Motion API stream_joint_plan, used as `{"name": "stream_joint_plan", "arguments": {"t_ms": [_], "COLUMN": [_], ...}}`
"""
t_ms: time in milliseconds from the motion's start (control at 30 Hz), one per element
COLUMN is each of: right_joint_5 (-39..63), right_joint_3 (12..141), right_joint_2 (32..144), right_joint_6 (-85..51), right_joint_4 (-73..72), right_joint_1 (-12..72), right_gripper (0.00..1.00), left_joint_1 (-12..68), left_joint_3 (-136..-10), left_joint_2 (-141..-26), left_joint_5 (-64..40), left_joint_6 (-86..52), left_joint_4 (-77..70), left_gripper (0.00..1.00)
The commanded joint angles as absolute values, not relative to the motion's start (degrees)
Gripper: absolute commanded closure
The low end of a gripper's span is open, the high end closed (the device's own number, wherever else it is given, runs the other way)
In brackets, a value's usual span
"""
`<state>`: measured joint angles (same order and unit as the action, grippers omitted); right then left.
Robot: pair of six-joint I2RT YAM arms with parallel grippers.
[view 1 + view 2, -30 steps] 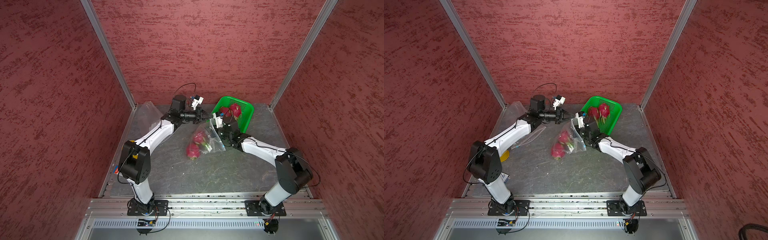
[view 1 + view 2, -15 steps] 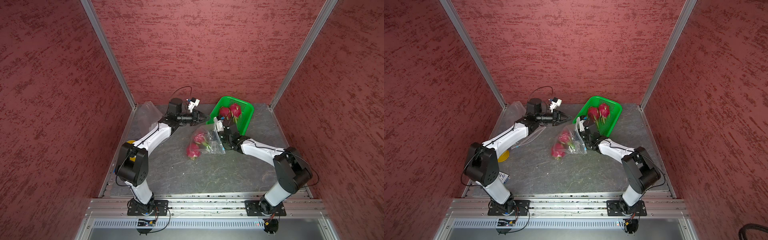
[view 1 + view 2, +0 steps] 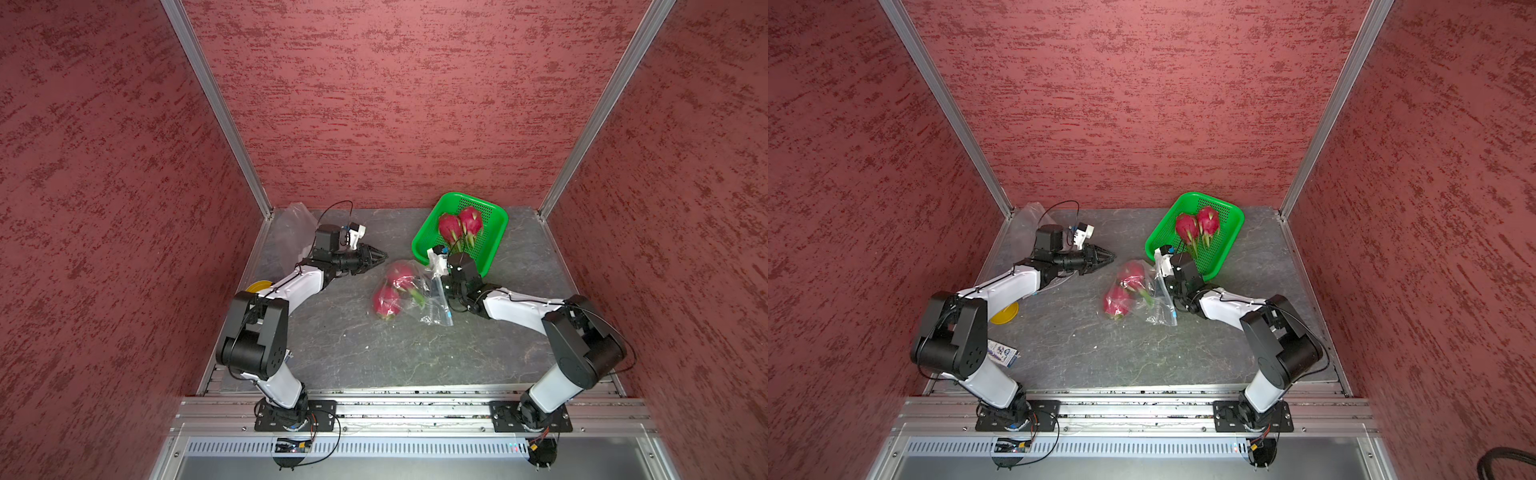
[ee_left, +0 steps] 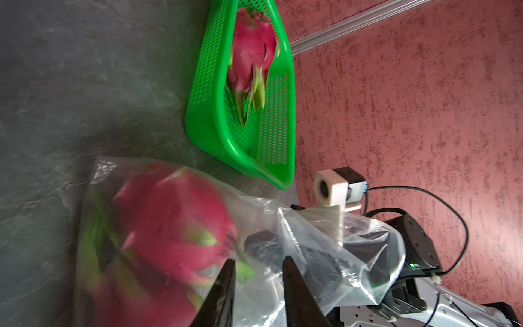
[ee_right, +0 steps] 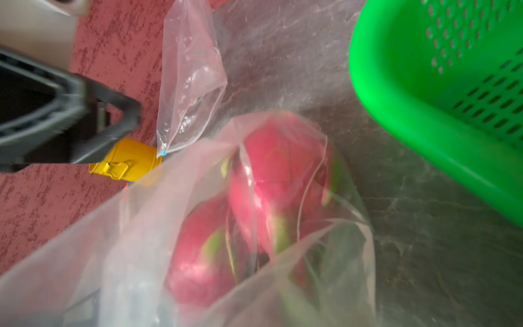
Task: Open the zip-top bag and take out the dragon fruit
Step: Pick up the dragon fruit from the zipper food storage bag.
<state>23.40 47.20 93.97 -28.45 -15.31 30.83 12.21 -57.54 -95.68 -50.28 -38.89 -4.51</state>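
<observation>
Dragon fruit (image 3: 386,300) in bag (image 3: 434,309), near left hand (image 3: 384,256)

The table (image 3: 374,353), a dark grey stone-patterned slab, is carrying five loose items. A green basket (image 3: 419,245) is sitting at the far right, close to the back wall. A zip-top bag (image 3: 432,309) is lying mid-table, just in front of the basket's near corner. A second clear bag (image 3: 291,232) is lying crumpled in the far left corner. A small yellow bucket (image 3: 1005,313) is resting by the left edge, and a small printed packet (image 3: 1003,355) is lying nearer the front.
</observation>
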Motion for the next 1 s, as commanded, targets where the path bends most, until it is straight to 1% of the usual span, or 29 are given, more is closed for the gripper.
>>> {"name": "stream_joint_plan", "arguments": {"t_ms": [0, 100, 333, 500, 700, 833, 900, 967], "right_joint_5": [23.78, 24.07, 25.62, 24.52, 20.3, 18.81, 18.83, 17.72], "right_joint_3": [46.28, 45.37, 44.28, 43.53, 43.46, 43.63, 44.16, 44.89], "right_joint_2": [92.82, 93.23, 95.27, 97.09, 97.12, 98.18, 99.4, 100.76], "right_joint_6": [-26.49, -24.32, -21.64, -21.02, -19.28, -17.45, -16.79, -15.4], "right_joint_4": [-17.81, -18.52, -19.97, -21.06, -18.72, -18.41, -18.89, -18.69], "right_joint_1": [31.02, 30.99, 31.0, 31.03, 31.35, 31.63, 31.97, 32.65], "right_gripper": [0.85, 0.78, 0.71, 0.68, 0.63, 0.56, 0.49, 0.47], "left_joint_1": [12.56, 12.74, 13.0, 13.18, 13.2, 13.17, 13.1, 12.9], "left_joint_3": [-57.39, -57.48, -57.39, -58.26, -59.23, -60.07, -60.5, -60.73], "left_joint_2": [-98.0, -100.17, -104.84, -107.59, -109.61, -110.63, -110.89, -110.96], "left_joint_5": [-49.71, -49.7, -50.85, -51.54, -51.72, -52.0, -52.02, -51.95], "left_joint_6": [-36.83, -36.04, -37.34, -38.21, -38.22, -37.88, -37.74, -37.54], "left_joint_4": [-5.89, -5.56, -7.41, -7.98, -7.34, -6.56, -5.91, -5.25], "left_gripper": [0.7, 0.7, 0.7, 0.71, 0.71, 0.71, 0.71, 0.71]}}
